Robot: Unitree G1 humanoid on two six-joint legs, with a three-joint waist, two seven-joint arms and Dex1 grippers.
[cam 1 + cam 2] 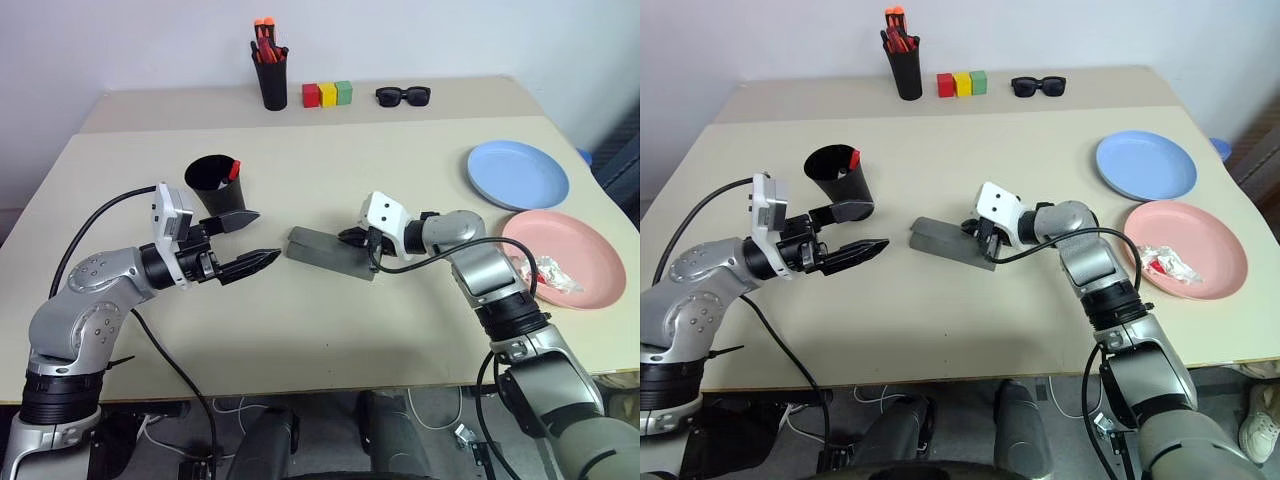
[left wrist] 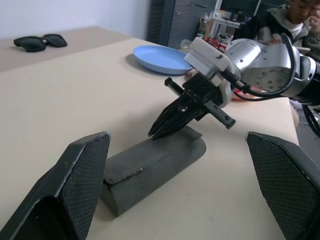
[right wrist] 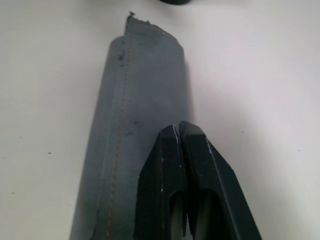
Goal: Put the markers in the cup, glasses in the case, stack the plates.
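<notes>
At frame centre, the grey case [image 1: 330, 252] is lying closed on the tabletop [image 1: 300, 320]. The right end effector [image 2: 159, 129], fingers pressed together, is touching the case's top. The left end effector [image 1: 252, 240], fingers spread, is hovering left of the case, beside the cup [image 1: 215, 180].

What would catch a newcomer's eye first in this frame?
Mid-table, the right gripper, fingers shut, points down at the closed three-sided grey glasses case. The left gripper hangs open beside it, in front of the wide black plastic cup with a red-capped marker inside.
</notes>
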